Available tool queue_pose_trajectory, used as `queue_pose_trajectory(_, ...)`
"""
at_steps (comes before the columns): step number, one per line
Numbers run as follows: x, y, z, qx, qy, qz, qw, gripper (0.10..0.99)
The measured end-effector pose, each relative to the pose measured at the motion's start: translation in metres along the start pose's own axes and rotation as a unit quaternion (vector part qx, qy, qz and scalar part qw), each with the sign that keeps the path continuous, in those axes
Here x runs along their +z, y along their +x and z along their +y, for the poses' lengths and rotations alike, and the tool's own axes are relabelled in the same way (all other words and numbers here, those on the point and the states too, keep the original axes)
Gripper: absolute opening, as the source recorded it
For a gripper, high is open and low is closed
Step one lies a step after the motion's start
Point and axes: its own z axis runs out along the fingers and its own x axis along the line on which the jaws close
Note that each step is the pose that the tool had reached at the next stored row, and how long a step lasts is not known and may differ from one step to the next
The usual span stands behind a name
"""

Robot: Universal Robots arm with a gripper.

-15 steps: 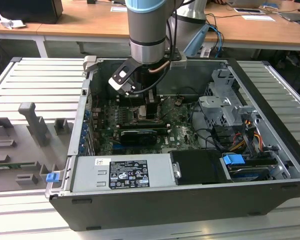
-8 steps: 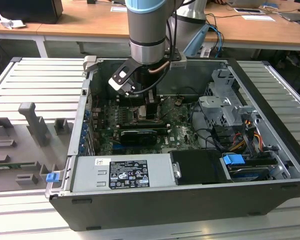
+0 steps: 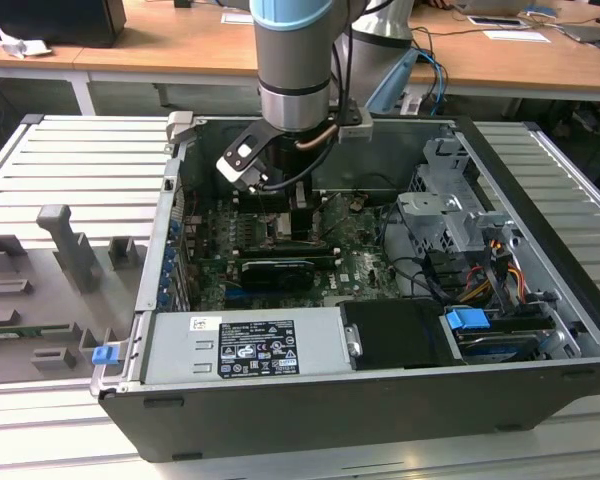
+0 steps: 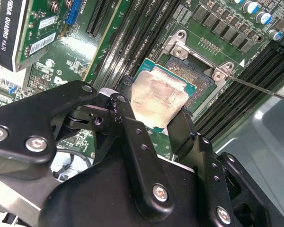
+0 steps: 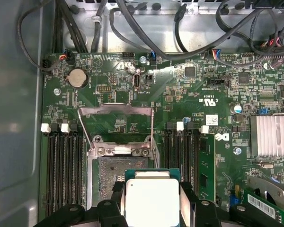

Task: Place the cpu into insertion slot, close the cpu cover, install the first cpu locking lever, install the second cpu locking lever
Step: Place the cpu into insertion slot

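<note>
My gripper (image 4: 154, 106) is shut on the cpu (image 4: 158, 99), a flat square chip with a silvery-beige top, its black fingers (image 4: 125, 99) pressing two opposite edges. In the first wrist view the cpu (image 5: 151, 198) hangs just above the insertion slot (image 5: 109, 177), overlapping part of it, and the dark socket bed lies bare beside the chip. The cpu cover (image 5: 116, 111) stands swung open behind the slot, with a thin wire lever (image 5: 152, 127) raised along its side. In the exterior view the gripper (image 3: 295, 215) is lowered inside the open computer case.
Black memory slots (image 5: 64, 165) flank the socket on both sides. A silver heatsink (image 5: 272, 135), a black card (image 3: 275, 272), the power supply (image 3: 245, 345) and cable bundles (image 3: 450, 270) crowd the case (image 3: 540, 300). A grey fixture tray (image 3: 60, 270) lies outside it.
</note>
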Motion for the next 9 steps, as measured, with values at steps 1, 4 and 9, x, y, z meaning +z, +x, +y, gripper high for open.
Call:
queue_pose_trajectory(1, 0.0002, 0.0000, -0.0001, 0.000, 0.0000, -0.0001, 1.0000, 0.541)
queue_pose_trajectory(4, 0.0006, 0.0001, -0.0001, 0.000, 0.0000, -0.0001, 1.0000, 0.541)
queue_pose_trajectory(9, 0.0033, 0.0001, -0.0006, 0.000, 0.0000, 0.0008, 1.0000, 0.541)
